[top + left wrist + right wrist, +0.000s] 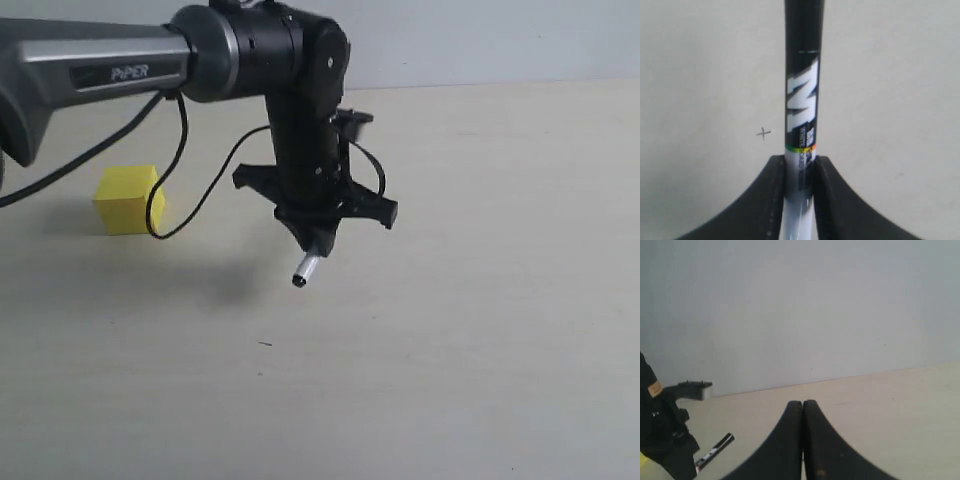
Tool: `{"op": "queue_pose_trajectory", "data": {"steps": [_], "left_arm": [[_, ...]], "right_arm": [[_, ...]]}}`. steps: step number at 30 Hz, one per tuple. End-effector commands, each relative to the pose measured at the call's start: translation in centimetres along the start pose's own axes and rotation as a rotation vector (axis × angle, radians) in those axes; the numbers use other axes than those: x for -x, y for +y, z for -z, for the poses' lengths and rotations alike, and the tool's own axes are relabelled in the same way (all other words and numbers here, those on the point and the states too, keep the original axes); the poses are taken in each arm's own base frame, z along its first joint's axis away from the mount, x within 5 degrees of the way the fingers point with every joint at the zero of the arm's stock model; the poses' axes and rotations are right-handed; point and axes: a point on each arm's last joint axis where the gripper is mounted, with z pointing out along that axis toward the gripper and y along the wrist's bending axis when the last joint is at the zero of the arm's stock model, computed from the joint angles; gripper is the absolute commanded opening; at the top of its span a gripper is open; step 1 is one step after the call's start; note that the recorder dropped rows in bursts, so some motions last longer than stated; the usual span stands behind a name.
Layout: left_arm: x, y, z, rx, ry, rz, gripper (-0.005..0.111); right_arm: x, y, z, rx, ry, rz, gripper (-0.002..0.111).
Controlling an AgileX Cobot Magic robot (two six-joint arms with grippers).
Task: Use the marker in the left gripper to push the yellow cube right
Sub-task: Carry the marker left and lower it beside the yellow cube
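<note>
The left fingers [760,205] are clamped on the marker [802,100], gripping its white barrel so that the black length juts out ahead, angled up over the surface [480,340]. The yellow cube [130,198] rests on the surface well apart from those fingers, to their left in the exterior view. The right fingers [787,440] are pressed together, holding nothing.

Glossy plastic marker [801,100], matt yellow cube [128,198], smooth matt table [480,330], dull black plastic left tool [800,167]
</note>
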Motion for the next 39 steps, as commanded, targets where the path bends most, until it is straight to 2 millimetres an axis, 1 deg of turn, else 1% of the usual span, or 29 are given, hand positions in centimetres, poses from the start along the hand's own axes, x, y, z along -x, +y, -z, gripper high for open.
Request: {"op": "queue_pose_trajectory", "data": {"steps": [1,3,7,10,15,18,21,24,31,34,37,39], "left_arm": [[-0.1,0.2,5.3,0.062,-0.103,-0.163,0.0],[-0.2,0.5,6.7,0.094,-0.135,-0.24,0.0],[-0.5,1.2,8.8,0.119,-0.177,-0.291,0.0],[-0.7,1.4,9.6,0.138,-0.187,-0.37,0.0],[-1.0,1.7,10.8,0.148,-0.209,-0.434,0.0],[-1.5,2.5,11.6,0.167,-0.21,-0.476,0.0],[-2.4,4.0,12.2,0.206,-0.191,-0.507,0.0],[-3.7,6.1,12.6,0.226,-0.163,-0.504,0.0],[-7.0,12.2,14.6,0.272,-0.13,-0.425,0.0],[-8.2,14.7,15.0,0.344,-0.093,-0.419,0.0],[-8.9,16.5,15.1,0.417,-0.058,-0.407,0.0],[-9.0,17.1,14.9,0.438,-0.04,-0.403,0.0]], "right_arm": [[-0.1,-0.1,0.0,-0.006,-0.004,0.004,0.0],[-0.1,-0.1,0.0,-0.006,-0.004,0.004,0.0],[-0.1,-0.1,0.0,-0.006,-0.004,0.004,0.0],[-0.1,-0.1,0.0,-0.006,-0.004,0.004,0.0],[-0.1,-0.1,0.0,-0.006,-0.004,0.004,0.0],[-0.1,-0.1,0.0,-0.006,-0.004,0.004,0.0],[-0.1,-0.1,0.0,-0.006,-0.004,0.004,0.0],[-0.1,-0.1,0.0,-0.006,-0.004,0.004,0.0],[-0.1,-0.1,0.0,-0.006,-0.004,0.004,0.0],[-0.1,-0.1,0.0,-0.006,-0.004,0.004,0.0],[-0.1,-0.1,0.0,-0.006,-0.004,0.004,0.0],[-0.1,-0.1,0.0,-0.006,-0.004,0.004,0.0]]}}
